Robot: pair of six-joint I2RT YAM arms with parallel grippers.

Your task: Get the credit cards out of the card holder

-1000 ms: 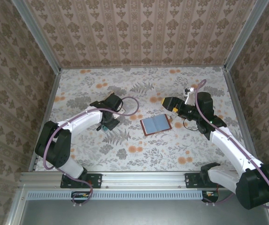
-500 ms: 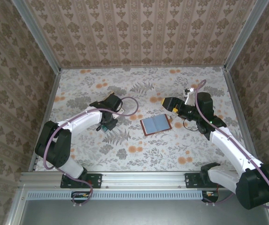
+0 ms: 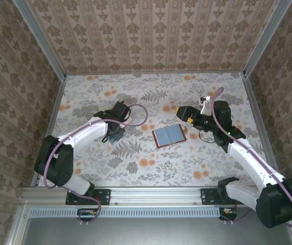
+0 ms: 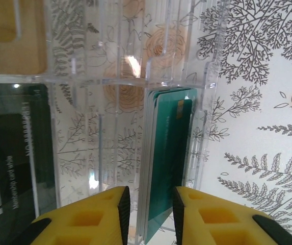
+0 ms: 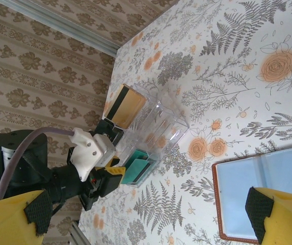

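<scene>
Clear plastic tray (image 4: 135,76) with thin walls sat left of centre. A few flat teal cards (image 4: 168,148) stood upright in a slot, between the narrowly parted yellow fingers of the left gripper (image 4: 151,193). Red-brown leather wallet (image 3: 169,136) lay open at centre, near the widely spread right gripper (image 3: 184,113).
</scene>
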